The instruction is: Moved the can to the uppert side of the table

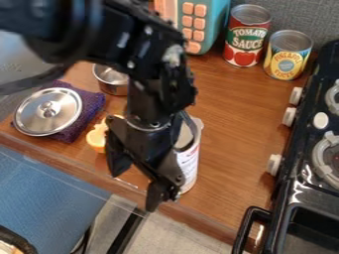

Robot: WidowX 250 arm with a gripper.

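Jaws hang parted by the white can point(189, 161).

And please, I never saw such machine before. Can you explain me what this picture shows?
A fixed camera looks down at a slant. The black machine is a robot arm, ending in a two-finger gripper. Its fingers are apart, with nothing visible between them, so it seems to hold nothing. Right behind it stands a pale can on the wooden table. Further back are a red can and a yellow can. At left, a metal lid lies on purple cloth, near a small metal pot. At right is a stove.
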